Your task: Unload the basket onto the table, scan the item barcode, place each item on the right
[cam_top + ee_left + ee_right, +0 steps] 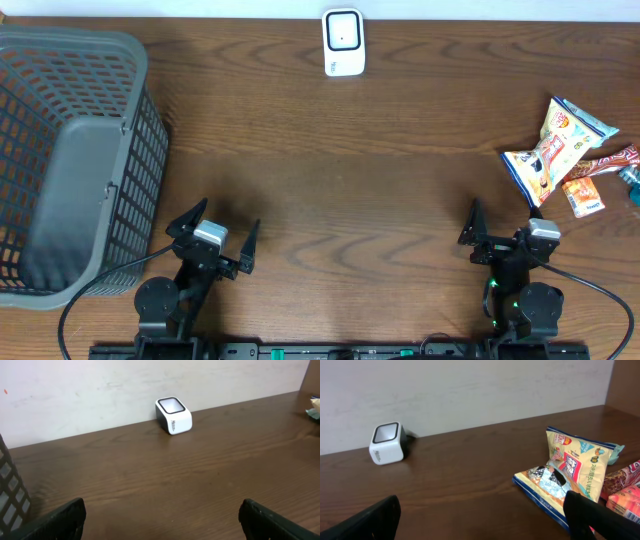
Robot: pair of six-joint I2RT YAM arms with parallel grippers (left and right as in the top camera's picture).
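The white barcode scanner stands at the table's far edge, its window facing up; it also shows in the left wrist view and the right wrist view. A pile of snack items lies at the right: a yellow and blue chip bag, a red wrapper and an orange packet. My right gripper stands open just left of the pile, holding nothing. Near the front left, my left gripper is open and empty.
A large grey plastic basket fills the table's left side, close beside the left arm. A teal item pokes in at the right edge. A pale wall runs behind the scanner.
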